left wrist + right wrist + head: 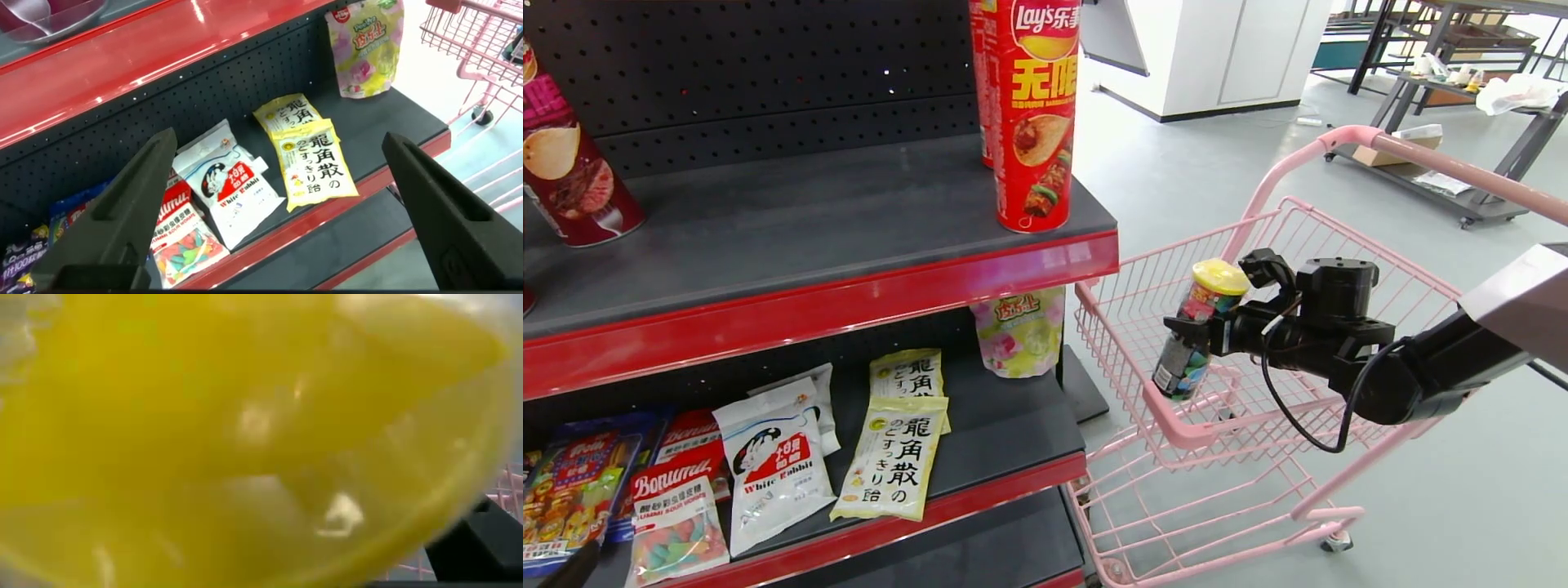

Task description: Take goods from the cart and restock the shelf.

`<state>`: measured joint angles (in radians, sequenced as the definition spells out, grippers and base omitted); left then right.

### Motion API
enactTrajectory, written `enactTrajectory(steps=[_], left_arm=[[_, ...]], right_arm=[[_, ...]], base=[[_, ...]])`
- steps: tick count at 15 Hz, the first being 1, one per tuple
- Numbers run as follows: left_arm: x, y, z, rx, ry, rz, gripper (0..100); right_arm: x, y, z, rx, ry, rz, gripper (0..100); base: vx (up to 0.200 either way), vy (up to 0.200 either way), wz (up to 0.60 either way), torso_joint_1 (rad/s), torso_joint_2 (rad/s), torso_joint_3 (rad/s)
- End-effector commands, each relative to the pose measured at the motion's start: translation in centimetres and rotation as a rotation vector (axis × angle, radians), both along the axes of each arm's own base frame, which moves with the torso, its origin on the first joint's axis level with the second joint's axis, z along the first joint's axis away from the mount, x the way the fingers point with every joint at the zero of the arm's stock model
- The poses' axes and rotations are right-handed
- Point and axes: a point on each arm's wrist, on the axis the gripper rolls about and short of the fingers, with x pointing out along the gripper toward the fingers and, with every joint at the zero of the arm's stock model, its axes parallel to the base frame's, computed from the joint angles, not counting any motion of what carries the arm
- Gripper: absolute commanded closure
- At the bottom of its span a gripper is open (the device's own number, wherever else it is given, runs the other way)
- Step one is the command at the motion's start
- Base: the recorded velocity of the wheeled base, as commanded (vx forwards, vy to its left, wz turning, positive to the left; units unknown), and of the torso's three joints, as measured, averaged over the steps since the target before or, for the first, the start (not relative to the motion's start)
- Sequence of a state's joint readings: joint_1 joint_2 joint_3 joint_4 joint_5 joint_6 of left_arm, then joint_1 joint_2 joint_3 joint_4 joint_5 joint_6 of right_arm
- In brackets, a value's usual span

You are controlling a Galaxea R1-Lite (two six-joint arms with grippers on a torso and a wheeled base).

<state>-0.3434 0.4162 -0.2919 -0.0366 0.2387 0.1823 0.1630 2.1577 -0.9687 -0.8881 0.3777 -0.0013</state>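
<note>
Our right gripper (1209,331) is closing around one yellow-lidded jar (1183,367), which is in the pink cart (1176,426). Our left gripper (279,147) is spread wide above the lower shelf (409,122), where two yellow bags (315,159) lie.

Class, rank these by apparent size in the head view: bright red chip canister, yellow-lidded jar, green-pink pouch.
1. red chip canister, clearly largest.
2. yellow-lidded jar and green-pink pouch: they look alike, and the pouch's top is hidden, so unranked.

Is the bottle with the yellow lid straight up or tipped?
Tipped a little. The right gripper is around the bottle, and its lid leans to the right.
</note>
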Motion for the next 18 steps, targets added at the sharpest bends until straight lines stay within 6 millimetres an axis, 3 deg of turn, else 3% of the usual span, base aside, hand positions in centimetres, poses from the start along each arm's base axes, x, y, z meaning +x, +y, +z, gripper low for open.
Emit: enactTrajectory(steps=[1, 3, 5, 9, 10, 11, 12, 13, 15, 16, 17, 18], left_arm=[[0.1, 0.0, 0.1, 0.001, 0.001, 0.000, 0], [0.1, 0.0, 0.1, 0.001, 0.001, 0.000, 0], [0.1, 0.0, 0.1, 0.001, 0.001, 0.002, 0], [0.0, 0.0, 0.3, -0.001, -0.008, 0.000, 0], [0.0, 0.0, 0.4, -0.002, -0.010, -0.001, 0], [0.0, 0.0, 0.5, -0.002, -0.012, 0.000, 0], [0.0, 0.0, 0.8, -0.004, -0.019, -0.004, 0], [0.1, -0.1, 1.0, -0.002, -0.019, -0.008, 0], [0.3, -0.1, 1.6, -0.002, -0.021, -0.009, 0], [0.3, -0.1, 1.5, -0.001, -0.020, -0.008, 0], [0.3, -0.1, 1.3, 0.006, -0.019, -0.007, 0], [0.3, -0.1, 1.3, 0.010, -0.021, -0.010, 0]], right_arm=[[0.4, 0.4, -0.1, 0.000, -0.005, 0.007, 100], [0.4, 0.7, 0.4, 0.001, -0.021, 0.014, 100], [-0.6, 0.5, 2.1, 0.003, -0.051, 0.008, 100], [-4.4, -0.3, 8.3, 0.017, -0.169, -0.014, 100], [-6.7, -0.9, 11.7, 0.017, -0.206, -0.049, 100], [-7.5, -1.1, 12.8, 0.016, -0.214, -0.060, 100], [-10.9, -1.8, 15.9, 0.012, -0.221, -0.090, 100], [-12.8, -2.1, 17.2, 0.006, -0.215, -0.105, 100], [-19.4, -3.5, 19.7, -0.069, -0.113, -0.221, 100], [-22.0, -4.0, 19.7, -0.136, -0.067, -0.277, 100], [-25.8, -4.1, 19.0, -0.167, -0.023, -0.255, 100], [-28.0, -4.3, 18.4, -0.161, -0.041, -0.228, 100]], base=[[0.000, 0.000, 0.00, 0.000, 0.00, 0.000], [0.000, 0.000, 0.00, 0.000, 0.00, 0.000], [0.000, 0.000, 0.00, 0.000, 0.00, 0.000], [0.000, 0.000, 0.00, 0.000, 0.00, 0.000], [0.000, 0.000, 0.00, 0.000, 0.00, 0.000], [0.000, 0.000, 0.00, 0.000, 0.00, 0.000], [0.000, 0.000, 0.00, 0.000, 0.00, 0.000], [0.000, 0.000, 0.00, 0.000, 0.00, 0.000], [0.000, 0.000, 0.00, 0.000, 0.00, 0.000], [0.000, 0.000, 0.00, 0.000, 0.00, 0.000], [0.000, 0.000, 0.00, 0.000, 0.00, 0.000], [0.000, 0.000, 0.00, 0.000, 0.00, 0.000]])
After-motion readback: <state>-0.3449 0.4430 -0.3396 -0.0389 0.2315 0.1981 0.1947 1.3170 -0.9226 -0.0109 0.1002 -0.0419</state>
